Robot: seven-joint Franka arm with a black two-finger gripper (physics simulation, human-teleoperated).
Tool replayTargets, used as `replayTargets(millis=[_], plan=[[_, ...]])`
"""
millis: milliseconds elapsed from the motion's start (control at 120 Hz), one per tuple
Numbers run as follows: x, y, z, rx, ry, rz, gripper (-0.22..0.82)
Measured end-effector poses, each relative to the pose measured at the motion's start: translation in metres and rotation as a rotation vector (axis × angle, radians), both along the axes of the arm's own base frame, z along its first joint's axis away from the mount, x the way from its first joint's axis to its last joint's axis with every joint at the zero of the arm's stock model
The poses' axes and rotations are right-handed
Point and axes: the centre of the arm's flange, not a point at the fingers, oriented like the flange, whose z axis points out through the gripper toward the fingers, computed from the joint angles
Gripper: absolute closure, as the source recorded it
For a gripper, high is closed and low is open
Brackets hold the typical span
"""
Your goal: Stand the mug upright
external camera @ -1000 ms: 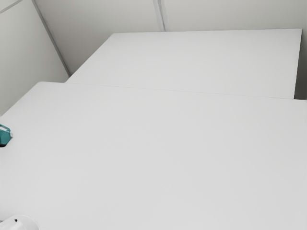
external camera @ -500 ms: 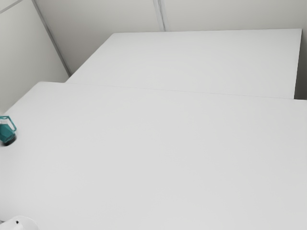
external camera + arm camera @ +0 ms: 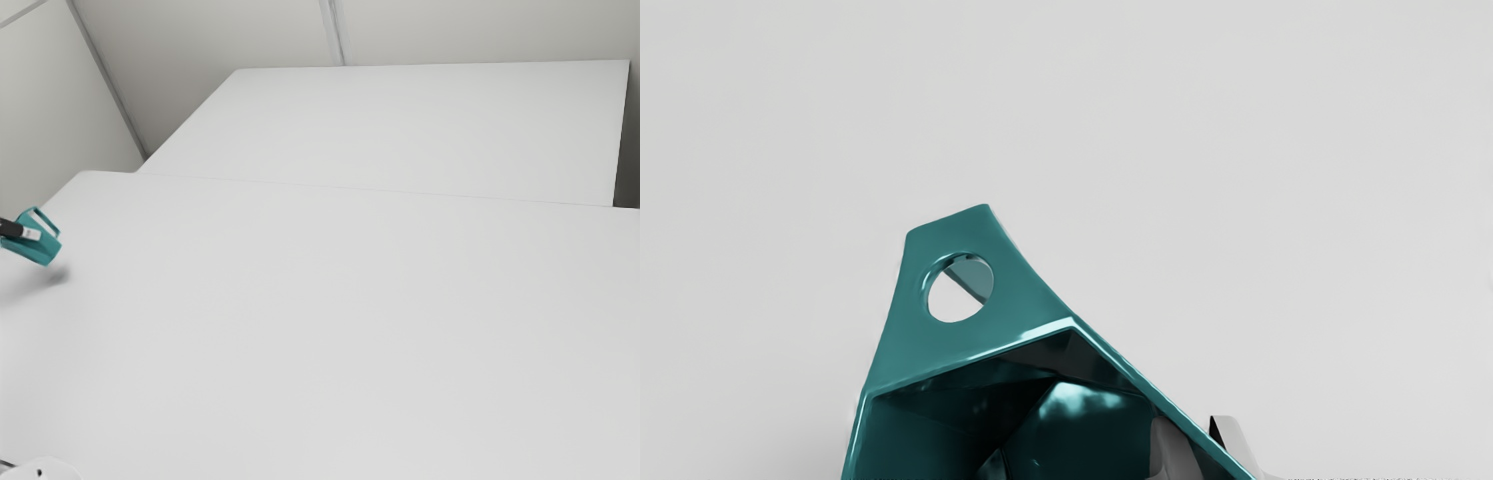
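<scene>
Mug [image 3: 38,249] tilted above the table [image 3: 350,330], near the exterior view's left edge; fingers [image 3: 1173,453] clamped on its wall, one inside, one outside; advise levelling the base before a slow descent, releasing only at flat contact.

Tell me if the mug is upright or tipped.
Tipped. The exterior view shows the teal mug slanting in midair, clear of its shadow, held by the gripper.
</scene>
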Motion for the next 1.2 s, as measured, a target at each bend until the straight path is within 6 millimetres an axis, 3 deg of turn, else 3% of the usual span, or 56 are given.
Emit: replayTargets(millis=[200, 483, 708, 758, 867, 967, 1200], plan=[[0.03, -0.101, 0.041, 0.116, 0.183, -0.054, 0.79], [0.043, -0.263, 0.117, 0.385, 0.364, -0.035, 0.79], [0.056, -0.377, 0.126, 0.444, 0.429, 0.029, 0.79], [0.05, -0.391, 0.127, 0.454, 0.448, 0.067, 0.79], [0.028, -0.402, 0.124, 0.446, 0.494, 0.2, 0.79], [0.014, -0.428, 0.123, 0.432, 0.517, 0.296, 0.79], [0.008, -0.492, 0.109, 0.507, 0.5, 0.46, 0.79]])
